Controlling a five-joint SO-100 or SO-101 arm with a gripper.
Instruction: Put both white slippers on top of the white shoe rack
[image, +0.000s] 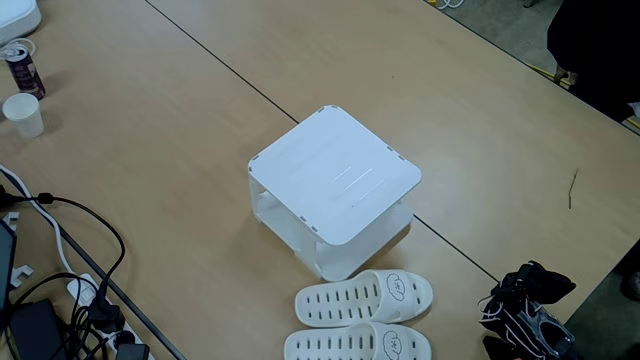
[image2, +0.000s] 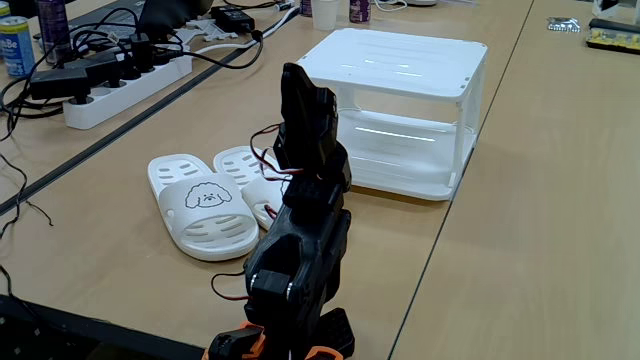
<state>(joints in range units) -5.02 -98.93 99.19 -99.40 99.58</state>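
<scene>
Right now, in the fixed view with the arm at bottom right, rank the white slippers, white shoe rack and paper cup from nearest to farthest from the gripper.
1. white slippers, bottom edge, just left of the gripper.
2. white shoe rack, table centre.
3. paper cup, far left edge.

The arm (image2: 300, 230) is black, blocky plastic with thin red and black wires and orange base parts.

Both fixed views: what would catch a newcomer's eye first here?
The white shoe rack stands mid-table, its flat top bare. The two white slippers lie side by side on the table just in front of it, not yet on the rack. In a fixed view the black arm rises in the foreground between camera and slippers; whether its gripper is open or shut cannot be told.
</scene>
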